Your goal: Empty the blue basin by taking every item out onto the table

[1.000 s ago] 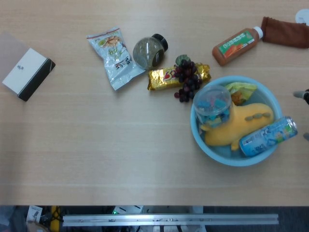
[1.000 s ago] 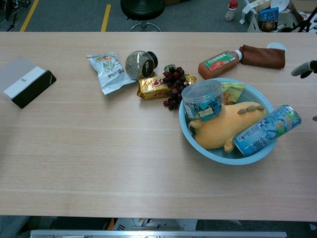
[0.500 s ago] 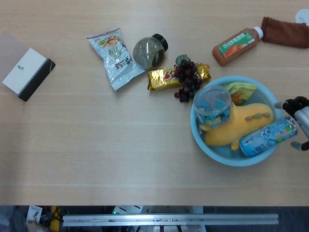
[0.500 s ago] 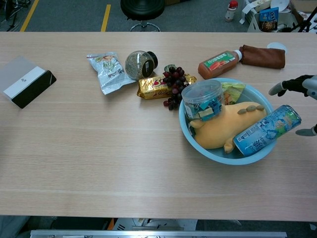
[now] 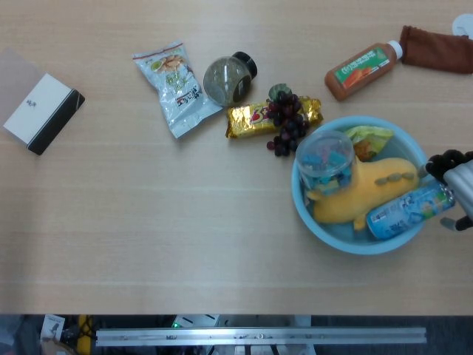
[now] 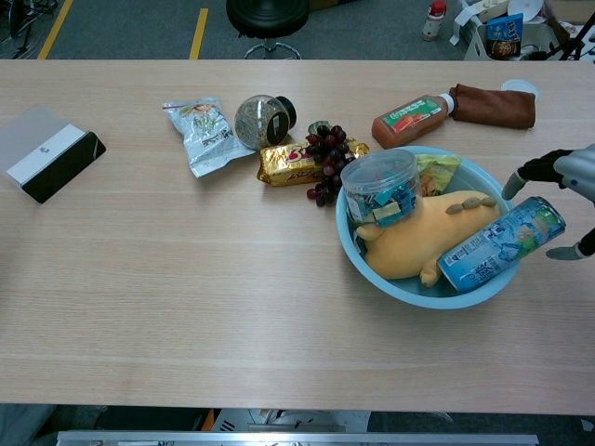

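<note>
Blue drink can [image 5: 411,211], label unreadable, right hand [image 5: 457,185] spread beside it

A lab or test room, not a home; a long pale wooden table [image 6: 186,307] sits on a bare metal rail frame [image 5: 259,336] at 6 o'clock; beyond its far edge, grey floor with a yellow marking line [image 6: 199,20] at 11 o'clock, a black stool [image 6: 268,17] at 12, and boxes of clutter [image 6: 507,28] at 1.
</note>
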